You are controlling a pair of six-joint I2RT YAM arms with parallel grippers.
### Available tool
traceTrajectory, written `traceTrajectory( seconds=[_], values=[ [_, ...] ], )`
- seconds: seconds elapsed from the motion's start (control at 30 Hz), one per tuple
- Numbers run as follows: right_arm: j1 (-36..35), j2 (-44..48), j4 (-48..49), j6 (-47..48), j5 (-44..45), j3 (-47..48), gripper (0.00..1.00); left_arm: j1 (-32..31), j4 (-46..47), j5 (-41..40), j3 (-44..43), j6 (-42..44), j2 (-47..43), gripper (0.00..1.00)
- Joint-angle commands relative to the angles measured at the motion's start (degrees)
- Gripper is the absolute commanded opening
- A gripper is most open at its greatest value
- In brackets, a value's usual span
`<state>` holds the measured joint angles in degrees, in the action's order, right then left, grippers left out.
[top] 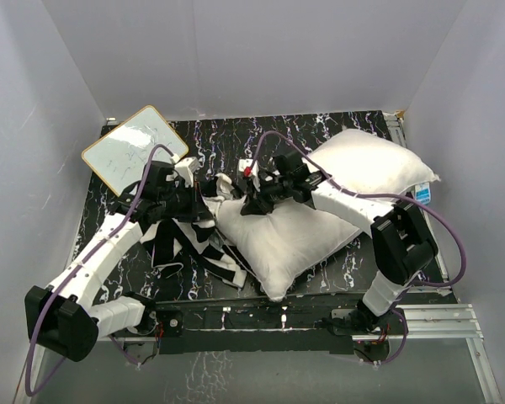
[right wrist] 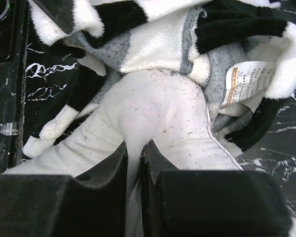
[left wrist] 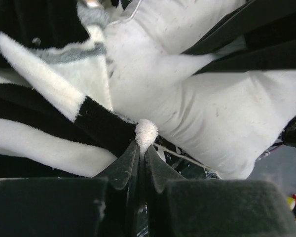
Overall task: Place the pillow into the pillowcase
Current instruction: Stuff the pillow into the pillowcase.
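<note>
- Pillow (top: 286,240): a plump white cushion, the biggest thing on the black marbled table (top: 236,139). It lies in the centre and right of the top view, one corner reaching the lower middle. White bulk shows on both sides of the right forearm, which crosses over it. That is all one cushion.
- Pillowcase (top: 181,244): black and white striped cloth, bunched in a heap left of centre in the top view and touching the pillow's left end. In the right wrist view its open, fuzzy edge (right wrist: 113,17) spreads across the top of the frame, with a corner of the pillow (right wrist: 153,113) poking up against the grey lining.
- Whiteboard (top: 135,151): tilted in the upper left of the top view, just behind the left arm.
- Left gripper (left wrist: 140,148): closed tight, pinching a fuzzy white nub of the pillowcase (left wrist: 49,143) hem at the lower centre of its wrist view. The pillow (left wrist: 227,113) fills the right side.
- Right gripper (right wrist: 134,150): squeezed nearly together on a fold of the pillow's white fabric, at the lower centre of its frame.
- Care label (right wrist: 246,81): small, white and printed, inside the pillowcase at the right of the frame.
</note>
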<state>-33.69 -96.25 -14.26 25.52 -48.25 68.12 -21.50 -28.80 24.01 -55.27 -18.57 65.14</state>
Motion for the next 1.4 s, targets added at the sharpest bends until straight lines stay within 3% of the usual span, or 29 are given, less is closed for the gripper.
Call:
traceTrajectory(
  seconds=[0.0, 0.23, 0.3, 0.4, 0.53, 0.73, 0.9, 1.03, 1.2, 1.33, 1.37],
  values=[
    [-4.3, 3.3, 2.1, 1.7, -3.1, -0.2, 0.08, 0.1, 3.7, 3.4, -1.0, -3.3, -1.5, 0.01],
    [-8.9, -0.6, 1.4, -3.6, 9.6, 12.6, 0.08, 0.1, 7.8, 5.3, -7.8, -5.3, 0.2, 0.00],
    [-8.2, -1.9, 3.0, -4.9, 16.4, 15.4, 0.08, 0.1, 8.8, 6.6, -9.9, -5.8, 0.0, 0.00],
    [-1.8, -5.2, 8.8, -11.8, 21.1, 17.6, 0.08, 0.1, 10.4, 8.4, -10.9, -6.0, -1.2, 0.00],
    [4.3, -6.4, 12.8, -15.4, 18.1, 16.0, 0.08, 0.1, 12.4, 8.8, -8.4, -5.9, -2.6, 0.00],
    [2.6, -1.0, 14.4, -7.2, 1.0, 6.7, 0.08, 0.1, 16.3, 7.3, -3.0, -7.8, 1.2, 0.00],
    [-1.5, -0.2, 6.0, 4.8, -1.0, 8.2, 0.08, 0.1, 15.7, 5.0, -6.6, -6.5, 6.0, 0.00],
    [-3.3, -1.6, 3.3, 6.2, -1.5, 11.8, 0.08, 0.2, 14.6, 2.4, -12.1, -5.0, 9.6, 0.00],
    [-3.2, -5.3, 7.6, -3.5, 6.2, 19.2, 0.08, 0.2, 15.4, 4.3, -21.3, -4.9, 16.1, 0.00],
    [3.7, -9.9, 16.8, -18.0, 10.7, 21.8, 0.08, 0.2, 19.9, 8.9, -23.3, -7.3, 18.9, 0.00],
    [5.0, -11.1, 18.5, -19.6, 11.3, 21.5, 0.08, 0.2, 20.9, 9.2, -22.9, -7.5, 19.4, 0.04]
  ],
)
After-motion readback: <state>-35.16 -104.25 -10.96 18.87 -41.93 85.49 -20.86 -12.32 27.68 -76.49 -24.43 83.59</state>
